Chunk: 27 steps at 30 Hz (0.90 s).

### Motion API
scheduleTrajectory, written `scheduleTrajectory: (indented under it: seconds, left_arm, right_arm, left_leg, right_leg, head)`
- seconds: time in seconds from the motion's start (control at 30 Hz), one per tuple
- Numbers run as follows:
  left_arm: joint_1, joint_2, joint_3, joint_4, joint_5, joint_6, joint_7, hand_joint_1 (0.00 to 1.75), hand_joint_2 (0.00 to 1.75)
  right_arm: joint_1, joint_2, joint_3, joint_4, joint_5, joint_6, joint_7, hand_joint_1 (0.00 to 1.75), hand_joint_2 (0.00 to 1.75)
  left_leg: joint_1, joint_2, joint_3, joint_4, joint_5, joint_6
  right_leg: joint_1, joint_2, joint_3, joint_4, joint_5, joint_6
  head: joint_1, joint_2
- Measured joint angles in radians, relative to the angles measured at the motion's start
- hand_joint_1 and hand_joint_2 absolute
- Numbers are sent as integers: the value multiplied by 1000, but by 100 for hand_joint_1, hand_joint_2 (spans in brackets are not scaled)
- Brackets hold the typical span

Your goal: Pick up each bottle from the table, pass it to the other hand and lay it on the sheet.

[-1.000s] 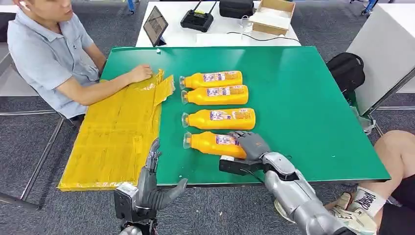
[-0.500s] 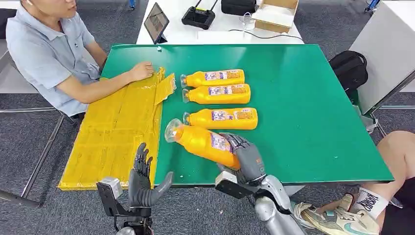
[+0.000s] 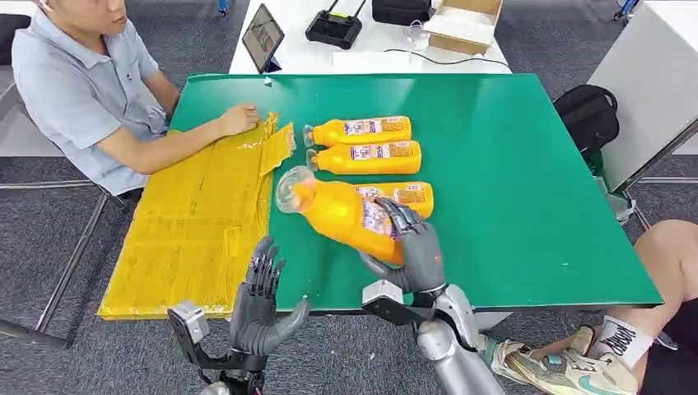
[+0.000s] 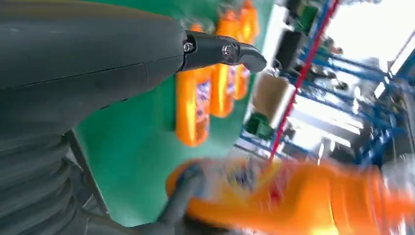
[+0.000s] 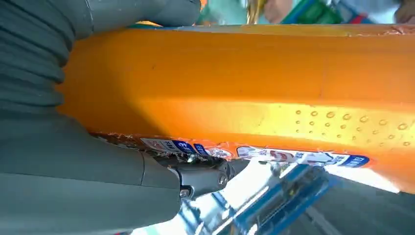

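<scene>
My right hand (image 3: 416, 251) grips an orange bottle (image 3: 342, 212) and holds it tilted above the green table (image 3: 510, 164), its clear cap end toward the yellow sheet (image 3: 197, 222). The same bottle (image 5: 254, 93) fills the right wrist view, and it shows blurred as the bottle (image 4: 303, 200) in the left wrist view. My left hand (image 3: 262, 300) is open, fingers spread upward, raised at the table's near edge beside the sheet. Three more orange bottles lie in a row on the table: the far bottle (image 3: 358, 130), the middle bottle (image 3: 366, 157) and the near bottle (image 3: 411, 196), partly hidden by the held one.
A person sits at the left, one hand (image 3: 234, 121) resting on the sheet's far corner. A second person's leg and shoe (image 3: 576, 362) are at the lower right. A white table behind holds a tablet (image 3: 262, 37), a controller (image 3: 333, 29) and a cardboard box (image 3: 461, 25).
My right hand lifted the nearest bottle off the table and carried it up and leftward. My left hand stayed about where it was, fingers spread.
</scene>
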Motion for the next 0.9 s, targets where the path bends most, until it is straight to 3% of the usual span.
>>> scheduleTrajectory:
  seconds: [0.17,0.53,0.9]
  left_arm:
    - [-13,1,-8,1,107,-104,70,0,175]
    - [-41,-4,-5,13,64,-20,60,0,175]
    - [-41,-5,7,26,44,21,50,0,175]
  right_arm:
    - [-36,45,57,87,31,-26,-44,175,175]
    - [-70,139,203,249,34,-69,-54,175,175]
    - [-100,169,236,323,-11,-71,-48,175,175]
  left_leg:
    - [0,0,0,0,0,0]
    - [1,0,-1,0,0,0]
    - [1,0,-1,0,0,0]
  right_leg:
    - [0,0,-1,0,0,0]
    - [1,0,-1,0,0,0]
    - [1,0,-1,0,0,0]
  head:
    - [0,0]
    - [0,0]
    - [0,0]
